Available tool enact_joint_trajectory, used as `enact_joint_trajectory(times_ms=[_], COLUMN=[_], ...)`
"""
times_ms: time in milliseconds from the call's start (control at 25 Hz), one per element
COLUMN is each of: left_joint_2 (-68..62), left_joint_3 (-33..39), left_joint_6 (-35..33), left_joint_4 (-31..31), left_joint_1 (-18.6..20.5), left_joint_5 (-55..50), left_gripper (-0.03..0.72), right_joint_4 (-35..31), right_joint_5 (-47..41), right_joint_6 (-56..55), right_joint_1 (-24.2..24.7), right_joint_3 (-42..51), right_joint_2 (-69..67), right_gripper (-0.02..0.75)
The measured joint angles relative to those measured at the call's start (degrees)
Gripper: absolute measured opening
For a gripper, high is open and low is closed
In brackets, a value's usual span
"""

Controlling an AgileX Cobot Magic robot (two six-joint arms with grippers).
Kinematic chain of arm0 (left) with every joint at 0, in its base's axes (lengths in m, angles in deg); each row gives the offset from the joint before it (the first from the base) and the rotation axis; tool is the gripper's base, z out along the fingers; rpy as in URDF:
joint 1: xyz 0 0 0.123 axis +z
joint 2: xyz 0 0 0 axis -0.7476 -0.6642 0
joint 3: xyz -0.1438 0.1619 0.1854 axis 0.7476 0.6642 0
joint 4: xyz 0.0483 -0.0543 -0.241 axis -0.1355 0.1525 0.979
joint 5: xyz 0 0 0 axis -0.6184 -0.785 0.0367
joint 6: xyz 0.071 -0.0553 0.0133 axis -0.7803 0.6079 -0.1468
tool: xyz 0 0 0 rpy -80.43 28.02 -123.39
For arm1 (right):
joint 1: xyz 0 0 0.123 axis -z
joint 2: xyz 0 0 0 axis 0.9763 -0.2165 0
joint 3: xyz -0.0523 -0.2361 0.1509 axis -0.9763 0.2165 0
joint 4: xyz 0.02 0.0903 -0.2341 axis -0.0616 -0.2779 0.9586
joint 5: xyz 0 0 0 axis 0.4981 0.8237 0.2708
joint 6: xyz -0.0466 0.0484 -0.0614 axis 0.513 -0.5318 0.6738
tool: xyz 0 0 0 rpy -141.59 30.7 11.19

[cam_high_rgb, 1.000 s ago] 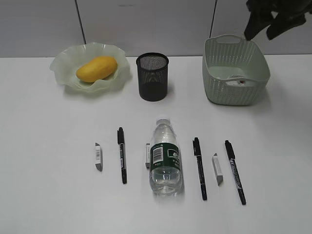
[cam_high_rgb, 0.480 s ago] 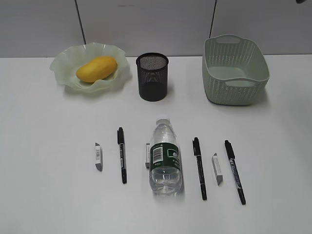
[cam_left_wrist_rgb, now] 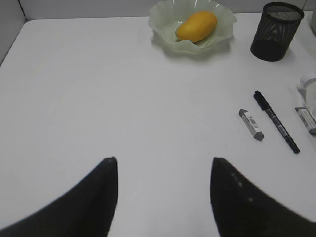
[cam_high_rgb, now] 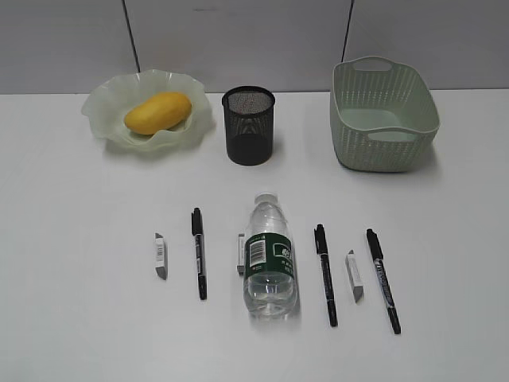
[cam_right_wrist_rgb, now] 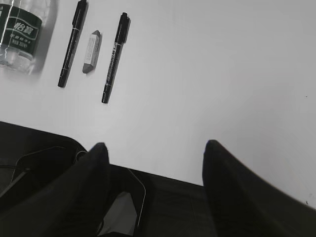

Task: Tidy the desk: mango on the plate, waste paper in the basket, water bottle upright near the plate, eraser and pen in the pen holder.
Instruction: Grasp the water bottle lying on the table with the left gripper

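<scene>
**Bottle lying down, pens and erasers still loose on the bench**

You see a white bench point(cam_high_rgb: 445, 207). At the back left, the mango point(cam_high_rgb: 157, 112) already lies in the wavy green plate point(cam_high_rgb: 99, 103). The black mesh pen holder point(cam_high_rgb: 249, 126) stands just right of it, and the pale green basket point(cam_high_rgb: 382, 115) sits at the back right. Its inside is only partly in view from here, so you cannot tell whether the waste paper is in it.

In the front row, the water bottle point(cam_high_rgb: 269, 259) lies on its side, cap pointing away from you. It looks partly filled, so expect some weight and a smooth, round body that may roll; take it across the labelled middle. Three black pens point(cam_high_rgb: 198, 253) point(cam_high_rgb: 325, 274) point(cam_high_rgb: 383, 280) are light, stiff and thin; pinch each at mid-length. Two small erasers point(cam_high_rgb: 161, 256) point(cam_high_rgb: 355, 275) lie flat and low, and a third point(cam_high_rgb: 240, 253) is half hidden against the bottle.

Neither arm shows in the exterior view. The left gripper point(cam_left_wrist_rgb: 163, 197) and the right gripper point(cam_right_wrist_rgb: 153, 187) both hover with fingers apart, holding nothing.
</scene>
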Motion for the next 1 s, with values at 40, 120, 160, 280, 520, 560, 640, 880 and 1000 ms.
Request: enact_joint_trajectory(times_ms=[40, 120, 160, 280, 520, 560, 640, 880, 1000], left_joint_2=[0.00, 0.00, 0.00, -0.47, -6.73, -8.02, -10.64, -19.90, -23.78], left_joint_3=[0.00, 0.00, 0.00, 0.00, 0.00, 0.00, 0.00, -3.36, -5.72], left_joint_6=[0.00, 0.00, 0.00, 0.00, 0.00, 0.00, 0.00, 0.26, 2.46], left_joint_4=[0.00, 0.00, 0.00, 0.00, 0.05, 0.05, 0.05, 0.00, -0.28], left_joint_1=[0.00, 0.00, 0.00, 0.00, 0.00, 0.00, 0.00, -0.52, -2.96], left_joint_5=[0.00, 0.00, 0.06, 0.06, 0.11, 0.11, 0.17, 0.19, 0.11], left_gripper=[0.452, 0.452, 0.452, 0.452, 0.452, 0.452, 0.452, 0.452, 0.425], right_joint_4=[0.00, 0.02, 0.07, 0.86, 5.47, 5.66, 5.65, 4.45, 4.35], right_joint_5=[0.63, 1.54, 1.96, 2.69, 2.70, 2.70, 2.70, 4.30, 5.81], right_joint_6=[0.00, 0.00, 0.00, 0.00, -0.58, -1.09, -1.92, -2.41, -2.41], right_joint_1=[0.00, 0.00, 0.00, 0.00, 0.00, 0.00, 0.00, 0.00, 0.00], right_joint_3=[2.47, 6.19, 7.89, 11.61, 14.99, 15.27, 16.53, 21.81, 22.79], right_joint_2=[2.81, 10.08, 12.65, 22.01, 35.77, 37.31, 39.54, 44.00, 44.68], right_gripper=[0.477, 0.477, 0.477, 0.477, 0.477, 0.477, 0.477, 0.477, 0.477])
